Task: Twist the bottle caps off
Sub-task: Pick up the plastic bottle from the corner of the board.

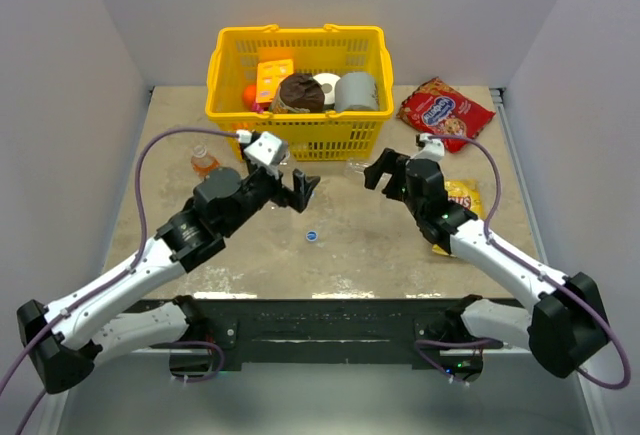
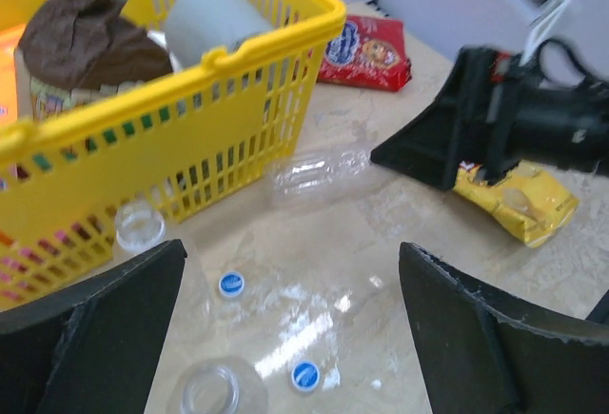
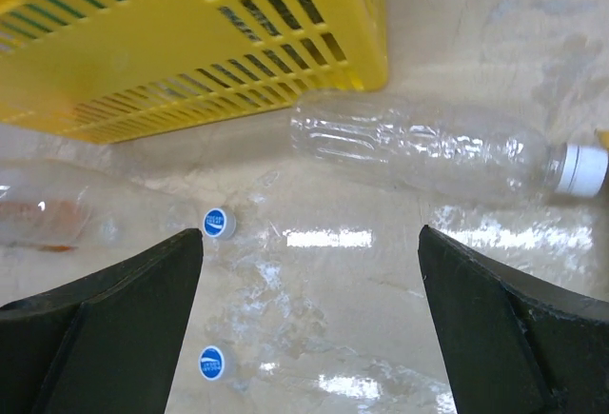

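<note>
While both jaws stand wide and empty, one clear bottle (image 3: 419, 152) lies on the bench (image 3: 457, 271) along the front wall of the yellow basket (image 3: 190, 52), its cap (image 3: 580, 168), apparently still screwed on, past the basket's corner, nearest the right arm (image 1: 470, 240).

Shiny plastics over a high gloss, matt black tooling.
Just ahead of the right gripper (image 3: 309, 243): clear, ribbed, shiny plastic bottle (image 3: 419, 152) with smooth white cap (image 3: 580, 168); yellow moulded plastic basket (image 3: 190, 52) beyond; polished, marble-patterned table (image 3: 324, 319) beneath, mirroring light. Matt black, rough-edged fingers (image 3: 105, 338). Past the left gripper (image 2: 292, 247), crumpled brown lump (image 2: 81, 38), possibly cloth.
</note>
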`<state>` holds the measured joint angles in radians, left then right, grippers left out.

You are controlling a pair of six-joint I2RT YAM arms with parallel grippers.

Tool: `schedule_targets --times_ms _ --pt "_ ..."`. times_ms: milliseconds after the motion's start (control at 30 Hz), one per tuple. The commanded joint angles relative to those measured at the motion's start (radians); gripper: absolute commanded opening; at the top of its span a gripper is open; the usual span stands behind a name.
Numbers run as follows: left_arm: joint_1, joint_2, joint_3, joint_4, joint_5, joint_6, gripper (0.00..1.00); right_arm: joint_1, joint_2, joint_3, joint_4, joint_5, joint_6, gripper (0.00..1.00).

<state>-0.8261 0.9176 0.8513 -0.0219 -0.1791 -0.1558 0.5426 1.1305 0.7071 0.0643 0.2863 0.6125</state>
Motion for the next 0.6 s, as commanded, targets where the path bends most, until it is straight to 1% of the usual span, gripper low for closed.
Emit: schedule_targets --times_ms 0,33,67,100,133,167,200,233,267,367,567 --pt "0.01 0.157 0.187 0.023 0.095 0.149 1.0 -0.038 0.052 0.064 -0.061 0.033 0.318 0.99" --pt "0.016 0.183 0.224 0.028 0.104 0.151 1.0 -0.043 0.055 0.066 -0.089 0.043 0.448 0.99" --pt "0.045 0.222 0.235 0.042 0.153 0.179 1.0 -0.043 0.061 0.065 -0.134 0.066 0.522 0.99" --pt "0.067 0.236 0.242 0.072 0.197 0.17 1.0 -0.043 0.061 0.06 -0.147 0.092 0.591 0.99" --pt "0.087 0.247 0.25 0.082 0.235 0.164 1.0 -0.043 0.058 0.031 -0.147 0.114 0.696 0.99" --pt "0.123 0.262 0.249 0.089 0.292 0.126 1.0 -0.041 0.049 0.013 -0.135 0.134 0.748 0.99" --pt "0.137 0.264 0.243 0.102 0.311 0.099 1.0 -0.043 0.045 -0.007 -0.129 0.154 0.803 0.99" --pt "0.145 0.26 0.218 0.106 0.32 0.096 1.0 -0.041 0.04 -0.049 -0.117 0.19 0.898 0.99" --pt "0.147 0.245 0.201 0.112 0.317 0.099 1.0 -0.043 0.035 -0.063 -0.094 0.203 0.935 0.99" --pt "0.147 0.218 0.147 0.137 0.316 0.101 1.0 -0.043 0.063 -0.052 -0.115 0.26 1.023 0.99" --pt "0.147 0.211 0.131 0.145 0.311 0.09 1.0 -0.052 0.181 0.005 -0.149 0.298 1.171 0.99"
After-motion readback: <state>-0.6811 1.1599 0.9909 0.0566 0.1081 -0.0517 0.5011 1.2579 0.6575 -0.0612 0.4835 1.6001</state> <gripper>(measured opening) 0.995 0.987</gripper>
